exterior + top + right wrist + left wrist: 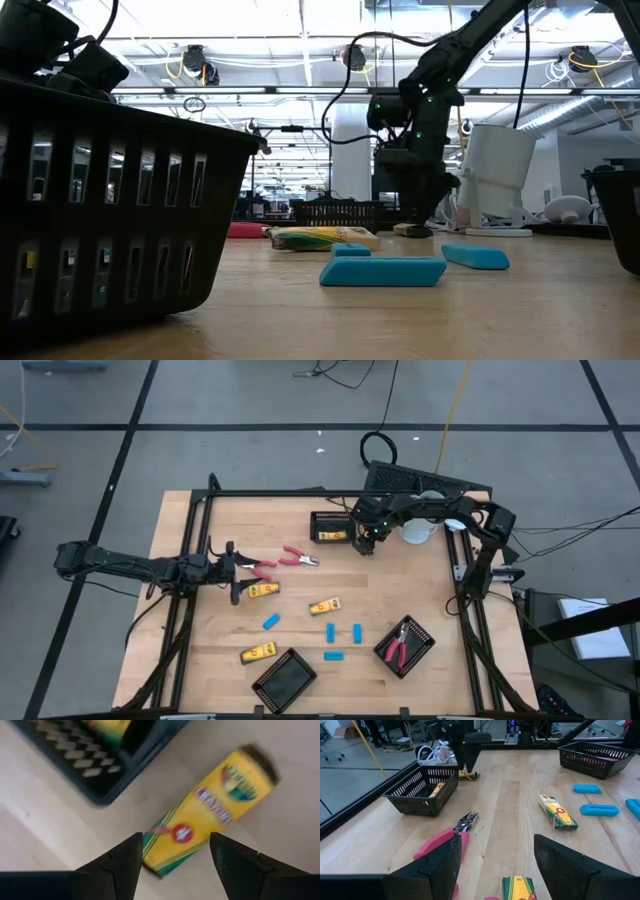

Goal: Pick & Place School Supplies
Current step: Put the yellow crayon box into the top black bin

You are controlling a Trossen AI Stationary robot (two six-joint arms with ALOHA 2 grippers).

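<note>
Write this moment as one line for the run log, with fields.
left tool: open, near red pliers | right tool: open, over crayon box beside far tray | nothing held

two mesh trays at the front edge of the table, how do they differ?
Contents: the front-right tray holds red-handled pliers; the front-centre tray looks empty from above.
Position: the front-centre tray sits nearer the table's front edge; the front-right tray sits further back, towards the right side.
Neighbours: a yellow crayon box lies beside the front-centre tray; blue pieces lie beside the front-right tray.
Shared: both are black mesh, rectangular, turned diagonally.
</note>
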